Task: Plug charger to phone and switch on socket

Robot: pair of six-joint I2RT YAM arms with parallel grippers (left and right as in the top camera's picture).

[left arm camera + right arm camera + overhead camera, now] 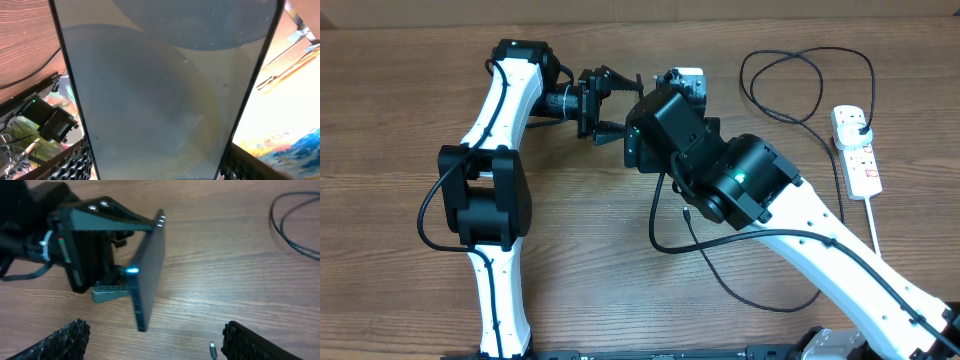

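My left gripper (157, 167) is shut on the phone (165, 90), whose pale screen fills the left wrist view between the two black fingers (75, 165). In the right wrist view the phone (147, 270) stands on edge above the wood, its short end pointing down. My right gripper (155, 335) is open in front of that end, with nothing between its pads. The charger's connector tip (212, 350) lies on the table by the right finger (250, 340). The charger's black cable (790, 60) loops to a plug in the white socket (862, 165) at the far right.
The right arm (740, 180) crosses the middle of the table and covers the phone from overhead. The left arm (490, 190) stands at the left. More black cable (720, 270) curls on the wood under the right arm.
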